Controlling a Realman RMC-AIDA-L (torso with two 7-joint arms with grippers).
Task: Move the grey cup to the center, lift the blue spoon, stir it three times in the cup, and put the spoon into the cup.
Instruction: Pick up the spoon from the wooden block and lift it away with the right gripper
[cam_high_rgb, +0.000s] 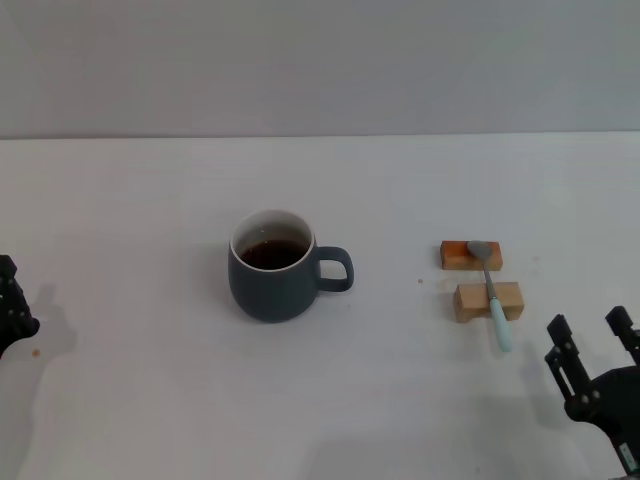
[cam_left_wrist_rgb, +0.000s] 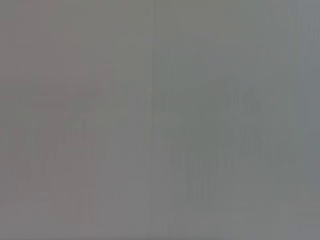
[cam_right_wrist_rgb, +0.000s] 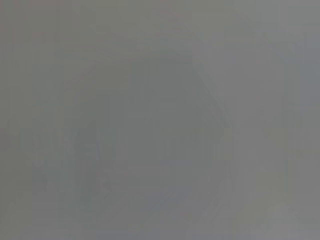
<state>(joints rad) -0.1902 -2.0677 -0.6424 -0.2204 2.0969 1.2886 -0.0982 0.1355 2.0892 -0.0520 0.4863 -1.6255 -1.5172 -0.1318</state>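
The grey cup (cam_high_rgb: 273, 267) stands upright on the white table (cam_high_rgb: 150, 200), a little left of the middle, its handle pointing right and dark liquid inside. To its right the blue spoon (cam_high_rgb: 491, 293) lies across two small wooden blocks (cam_high_rgb: 486, 300), metal bowl on the far block, pale handle toward the front. My right gripper (cam_high_rgb: 592, 340) is at the front right corner, open and holding nothing, a short way to the right of the spoon's handle. My left gripper (cam_high_rgb: 10, 305) shows only partly at the left edge. Both wrist views are plain grey and show nothing.
The far block (cam_high_rgb: 462, 255) looks reddish-brown, the near one light tan. A grey wall (cam_high_rgb: 320, 60) rises behind the table's far edge.
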